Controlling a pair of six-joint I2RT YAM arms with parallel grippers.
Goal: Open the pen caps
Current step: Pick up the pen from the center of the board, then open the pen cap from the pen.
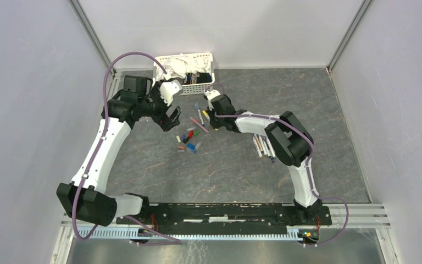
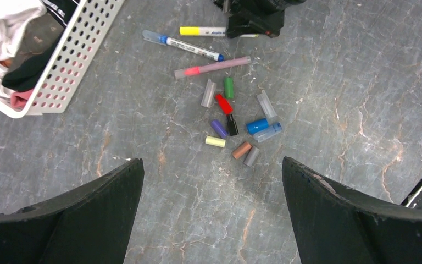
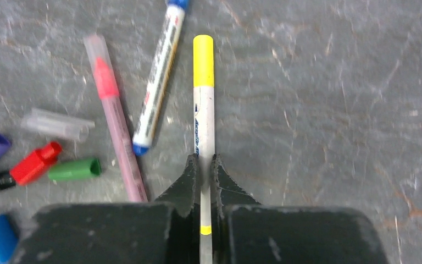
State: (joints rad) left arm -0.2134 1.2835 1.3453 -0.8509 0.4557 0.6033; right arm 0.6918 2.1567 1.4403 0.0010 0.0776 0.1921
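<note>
Slippage risk: right jaws are pinching the thin white plastic marker (image 3: 204, 118) far from its yellow cylindrical cap (image 3: 203, 60), inviting twist; left jaws are hanging spread.

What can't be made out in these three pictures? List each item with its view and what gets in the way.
1. Right wrist view: the rear end of the yellow pen is hidden under the right claw, which is shut on it.
2. Top external view: the pens beside the right arm are partly covered by it, and too small to show caps.
3. Left wrist view: the basket is cut off by the top and left edges; most contents unseen.
</note>
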